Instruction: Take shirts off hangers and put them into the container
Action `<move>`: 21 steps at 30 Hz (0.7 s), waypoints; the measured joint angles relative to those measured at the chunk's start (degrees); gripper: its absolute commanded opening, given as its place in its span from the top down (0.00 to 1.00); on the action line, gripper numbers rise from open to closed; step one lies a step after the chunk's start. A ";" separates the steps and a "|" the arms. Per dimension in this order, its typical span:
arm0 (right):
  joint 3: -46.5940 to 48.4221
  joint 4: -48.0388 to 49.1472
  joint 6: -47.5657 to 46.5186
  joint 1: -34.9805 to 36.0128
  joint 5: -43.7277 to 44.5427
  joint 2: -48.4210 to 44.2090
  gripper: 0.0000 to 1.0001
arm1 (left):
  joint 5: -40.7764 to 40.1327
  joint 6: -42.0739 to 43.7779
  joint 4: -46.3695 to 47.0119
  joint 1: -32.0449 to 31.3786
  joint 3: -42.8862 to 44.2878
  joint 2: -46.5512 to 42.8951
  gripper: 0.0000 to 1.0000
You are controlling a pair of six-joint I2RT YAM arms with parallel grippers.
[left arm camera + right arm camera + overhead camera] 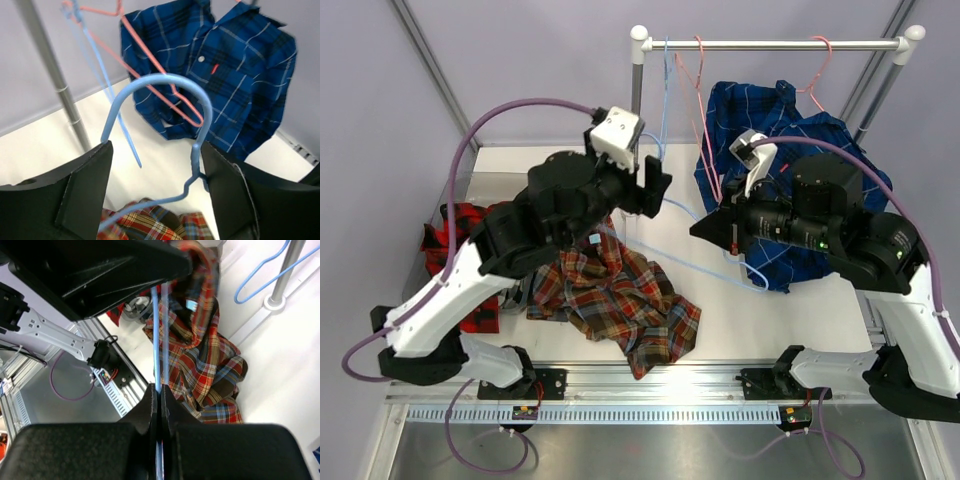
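Status: right fingers (142, 412) pinched shut on the wire of the blue hanger (165, 80); left fingers (85, 190) wide, straddling its hook without gripping. Tartan shirt (620, 295) heaped on tabletop (750, 320), collar apparently lifted at the hanger. Risk: thin wire may swivel or slip in the single pinch, or the collar may snag and drag the shirt.

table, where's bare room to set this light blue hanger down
Bare table in front, between the tartan shirt and the blue shirt. Another patch at the back left, beside the rail post. Crowded on the left around the red shirt and at the back right.
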 measured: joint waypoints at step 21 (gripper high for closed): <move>15.72 -5.42 1.70 1.84 32.87 -10.88 1.00 | -10.25 -18.82 -7.54 9.84 -45.94 -21.92 0.02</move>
